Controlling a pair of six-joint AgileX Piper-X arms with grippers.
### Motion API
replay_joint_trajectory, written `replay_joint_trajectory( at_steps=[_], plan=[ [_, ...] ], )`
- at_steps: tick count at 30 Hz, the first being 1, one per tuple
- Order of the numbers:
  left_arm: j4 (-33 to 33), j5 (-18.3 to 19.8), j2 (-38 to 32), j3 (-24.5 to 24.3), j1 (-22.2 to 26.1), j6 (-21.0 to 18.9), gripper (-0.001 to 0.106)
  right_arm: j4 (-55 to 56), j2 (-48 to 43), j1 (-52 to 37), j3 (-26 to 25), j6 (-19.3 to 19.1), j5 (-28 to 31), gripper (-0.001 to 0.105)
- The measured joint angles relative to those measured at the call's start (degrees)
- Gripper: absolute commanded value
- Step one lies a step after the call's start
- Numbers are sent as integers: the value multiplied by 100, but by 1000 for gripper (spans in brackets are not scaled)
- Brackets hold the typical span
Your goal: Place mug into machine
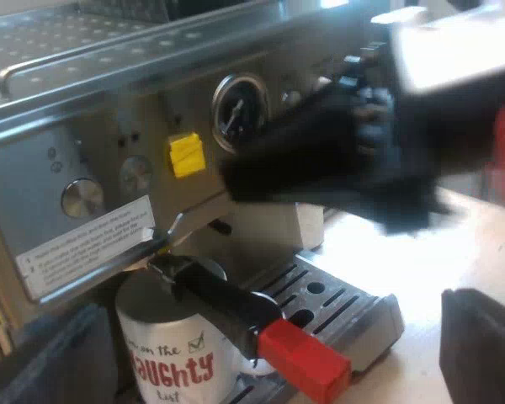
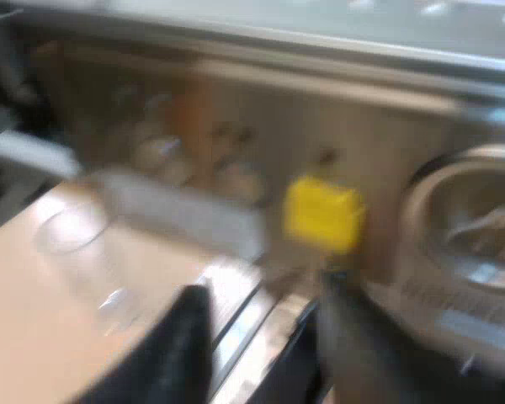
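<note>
- The left fingers (image 1: 480, 345) are spread wide and hold nothing. One dark pad sits either side of the gap, and the machine's lower front is framed between them.
- Taking the way those fingers point as twelve o'clock, the mug (image 1: 177, 353) lies ahead at about eleven. It is a white one with red lettering (something about a "naughty list"). It stands upright on the drip tray (image 1: 353, 311), tucked under the espresso machine (image 1: 84, 126).
- Directly over the mug is the holder (image 1: 227, 303), locked into the machine's front. Its long axis runs from the brew head out towards roughly five o'clock, and its red end comes back towards the left fingers, past the mug's rim.
- The right fingers (image 2: 172, 353) are parted too, with nothing between them but a glimpse of the tray's grille. They are up by the yellow tag (image 2: 324, 210) and the gauge (image 1: 240, 114), well above the mug.
- The left arm is therefore the nearer of the two to the mug, and lower.
- To my eye the mug already looks to be in its place. Any next move by the left fingers would have to mind that red handle lying across the way.
- Off on the worktop (image 2: 25, 337), near the right fingers, stands what looks like the measuring glass (image 2: 76, 244), well apart from the mug.
</note>
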Motion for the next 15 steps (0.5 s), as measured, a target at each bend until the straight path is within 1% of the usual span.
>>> replay_joint_trajectory(
  at_steps=[1,2,3,4,5,7,8,9,11,13,15],
  plan=[
    [12,-53,0,-112,0,-482,80,207,-135,41,1,16,-125,96],
    [22,-147,0,-243,0,-567,80,281,-185,53,0,27,-190,102],
    [22,-223,0,-324,0,-603,80,384,-263,70,0,36,-274,103],
    [22,-334,0,-451,0,-618,80,586,-502,84,0,33,-674,105],
    [36,-519,51,-667,0,-642,80,687,-661,84,0,49,-819,105],
    [40,-733,163,-907,0,-658,80,750,-904,84,11,6,-897,105],
    [121,-863,316,-1150,0,-679,80,748,-1049,61,7,-116,-946,105],
    [179,-914,410,-1275,0,-686,80,748,-1139,56,7,-209,-955,105],
    [285,-1062,802,-1682,0,-699,80,812,-1471,58,7,-441,-897,105],
    [383,-1162,1042,-1918,0,-707,80,912,-1644,12,-13,-541,-739,105],
    [478,-1339,1463,-2305,0,-704,80,963,-1695,-8,-21,-555,-656,105]
  ],
)
